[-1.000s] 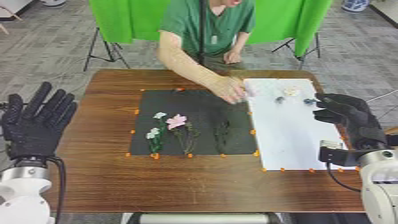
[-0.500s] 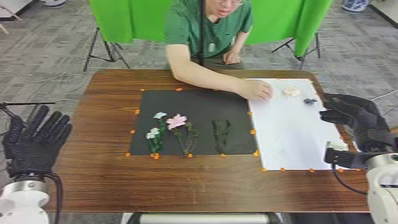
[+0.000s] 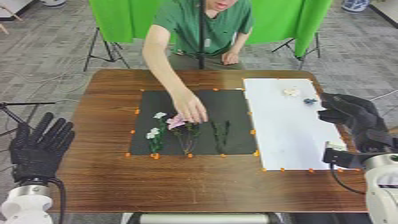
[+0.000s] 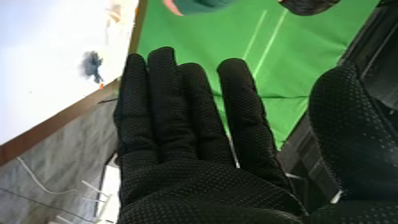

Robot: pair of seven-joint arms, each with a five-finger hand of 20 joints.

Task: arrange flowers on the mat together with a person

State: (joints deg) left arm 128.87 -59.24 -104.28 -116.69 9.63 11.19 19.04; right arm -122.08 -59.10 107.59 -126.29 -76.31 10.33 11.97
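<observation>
In the head view a person's hand (image 3: 189, 107) is over the black mat (image 3: 200, 145), at the pink flower (image 3: 176, 121); whether it holds something is hidden. White flowers (image 3: 153, 133) on green stems lie left of the pink one, bare green stems (image 3: 220, 137) right of it. On the white sheet (image 3: 289, 135) are a white flower (image 3: 291, 92) and a dark blue one (image 3: 310, 101). My left hand (image 3: 37, 155) is off the table's left side, fingers straight. My right hand (image 3: 354, 112) is at the right edge; the right wrist view shows this hand (image 4: 195, 185) with straight fingers, near the blue flower (image 4: 92, 65).
The brown table (image 3: 98, 190) carries orange tabs along the edges of the mat and sheet. A green cloth (image 3: 280, 25) hangs behind the person. A small pale box (image 3: 336, 145) sits at my right wrist, with a black cable below it.
The person's hand has moved from the white sheet to the black mat, and a small dark flower is gone from the sheet. My left hand has shifted slightly downward in the head view.
</observation>
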